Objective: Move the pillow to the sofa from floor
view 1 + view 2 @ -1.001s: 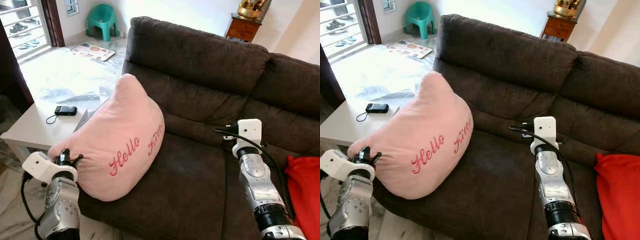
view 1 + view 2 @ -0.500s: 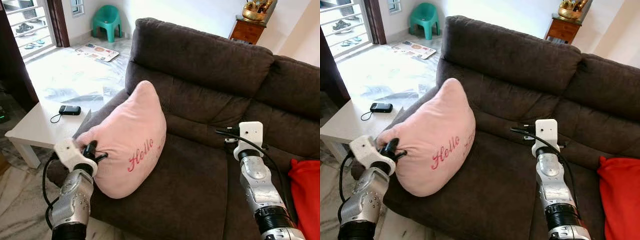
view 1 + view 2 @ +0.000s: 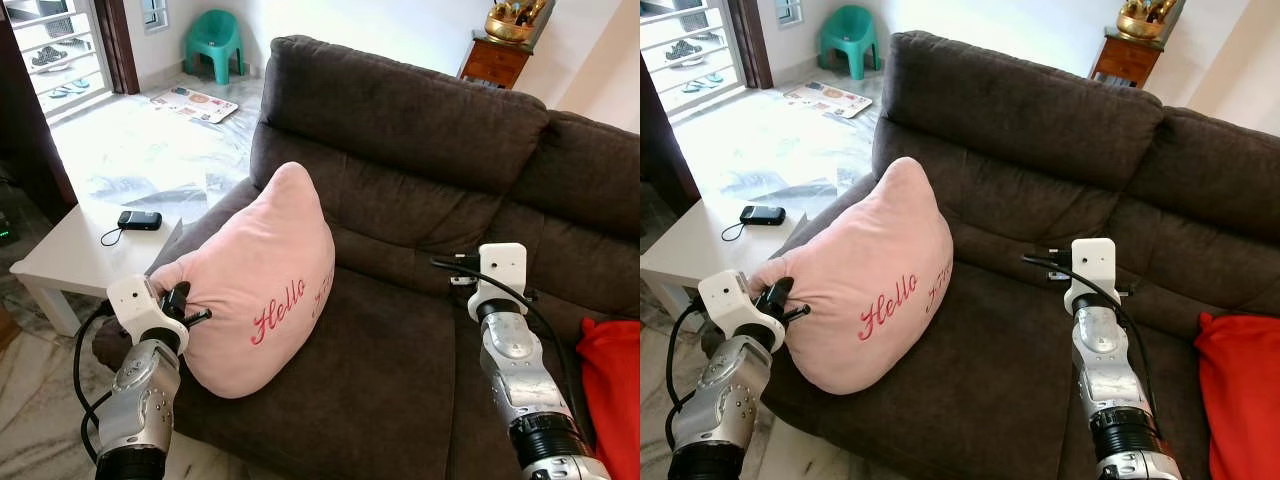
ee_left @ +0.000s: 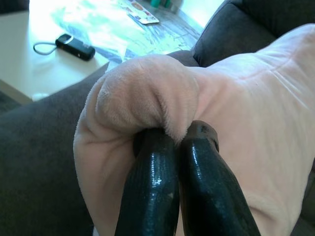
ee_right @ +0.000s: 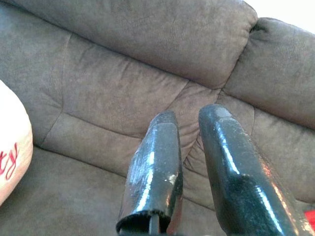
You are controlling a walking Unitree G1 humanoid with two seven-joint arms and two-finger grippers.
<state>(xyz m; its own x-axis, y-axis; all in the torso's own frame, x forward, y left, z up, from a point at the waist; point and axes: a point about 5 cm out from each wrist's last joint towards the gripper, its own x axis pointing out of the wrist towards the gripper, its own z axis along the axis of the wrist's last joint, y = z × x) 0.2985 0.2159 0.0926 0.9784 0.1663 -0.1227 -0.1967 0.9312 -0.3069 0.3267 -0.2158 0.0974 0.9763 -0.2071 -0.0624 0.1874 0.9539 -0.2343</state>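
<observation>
Pink pillow (image 3: 262,285) already rests on the sofa (image 3: 400,360) seat near its left front edge, its corner pinched in our left claw (image 4: 173,142). Our right claw (image 5: 189,132), narrowly parted, hovers empty. Only letting go remains.

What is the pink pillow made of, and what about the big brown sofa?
The pink pillow looks like soft plush fabric: fuzzy nap, red stitched lettering, and it bunches where the left gripper pinches its corner. The brown sofa seems to be matte suede-like or microfibre cloth, with faint brushed shading and soft seams.
</observation>
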